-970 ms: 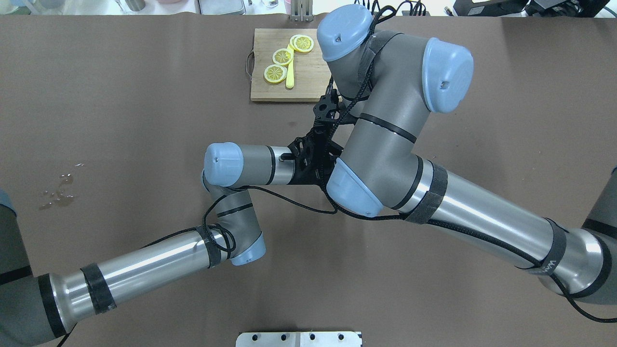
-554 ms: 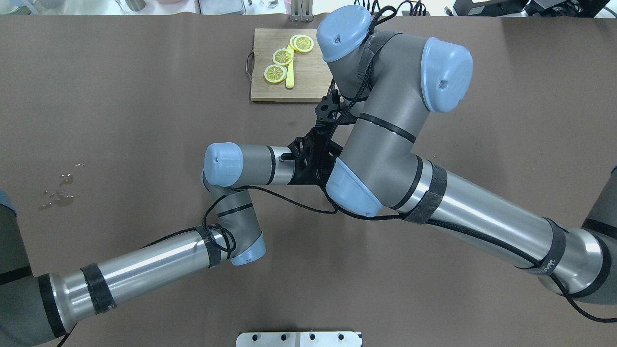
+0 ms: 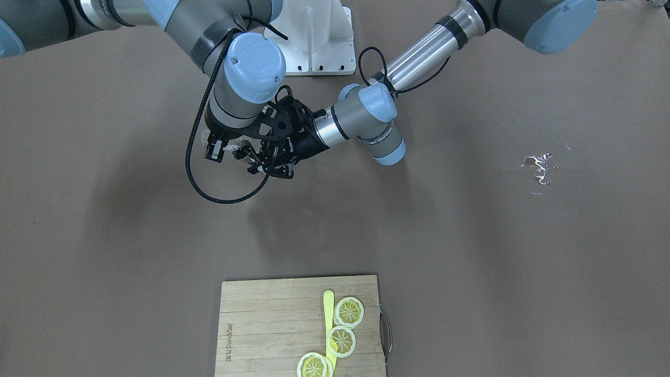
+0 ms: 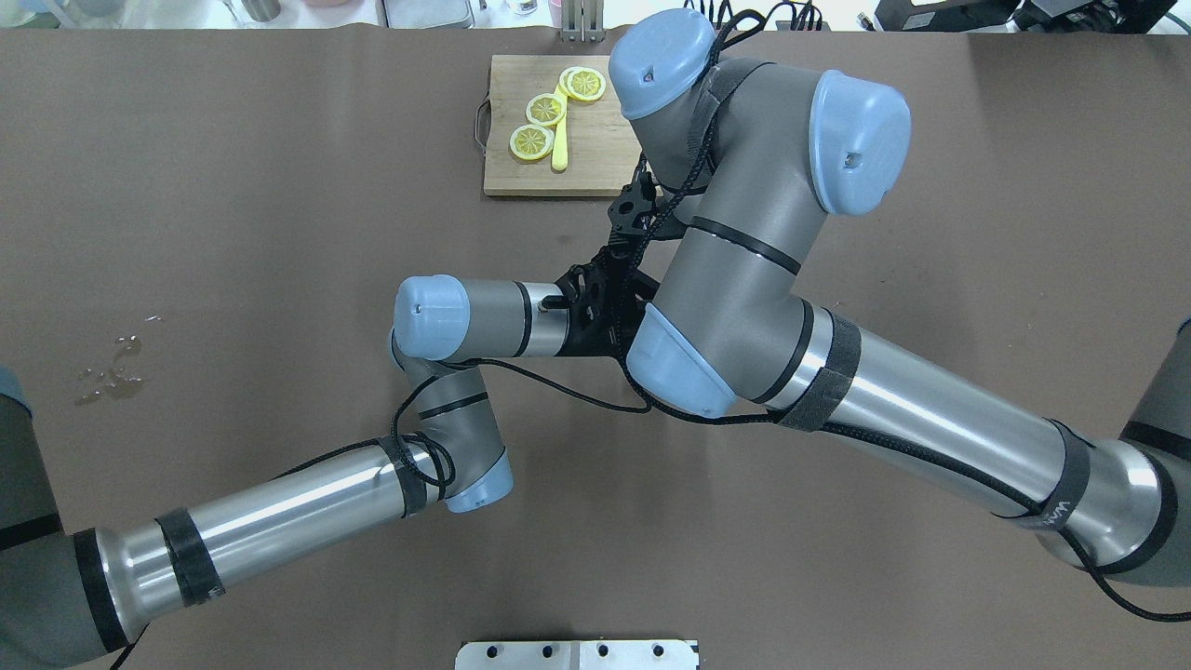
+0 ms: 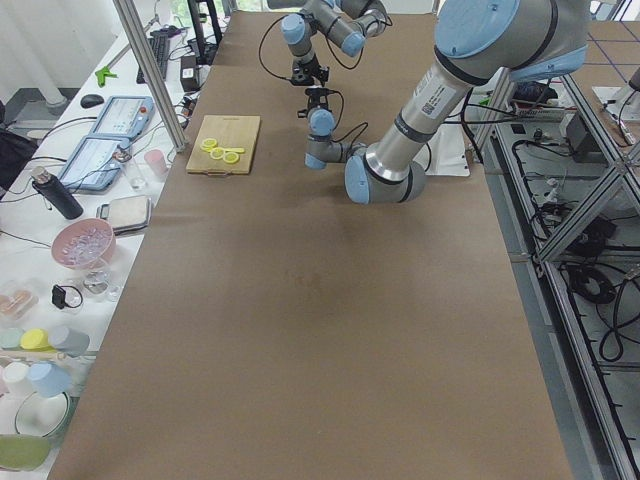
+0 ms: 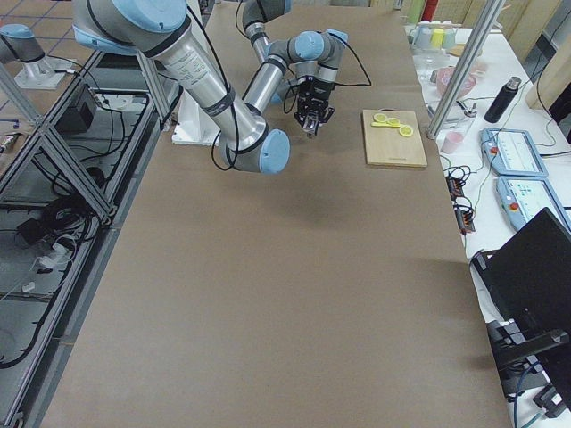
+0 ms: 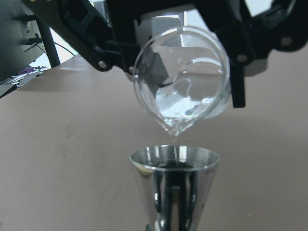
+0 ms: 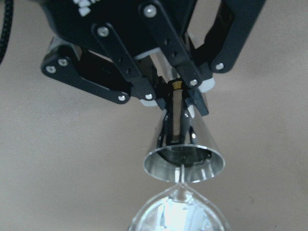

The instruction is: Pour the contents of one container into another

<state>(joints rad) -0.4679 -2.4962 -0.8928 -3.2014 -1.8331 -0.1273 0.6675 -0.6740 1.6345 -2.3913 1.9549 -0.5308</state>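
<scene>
In the left wrist view a clear glass beaker (image 7: pixel 180 79) is tipped spout-down, with my right gripper (image 7: pixel 185 72) shut on it. A thin stream of water (image 7: pixel 177 143) falls from it into a shiny metal cone cup (image 7: pixel 174 185) just below. The right wrist view shows the same cup (image 8: pixel 185 154), my left gripper (image 8: pixel 178 98) shut on its narrow lower part, and the beaker's spout (image 8: pixel 180 202) over its mouth. From the front, both black grippers meet over mid-table, the left gripper (image 3: pixel 269 157) beside the right gripper (image 3: pixel 222 149). Overhead, the right arm hides both containers.
A wooden cutting board (image 4: pixel 521 172) with lemon slices (image 4: pixel 532 141) and a yellow utensil lies at the far edge, just beyond the grippers. A small water spill (image 4: pixel 112 372) marks the table on my left. The white robot base (image 3: pixel 314 36) stands behind the arms.
The right arm's upper joints have shifted very slightly to the left. The left arm has stayed where it was.
</scene>
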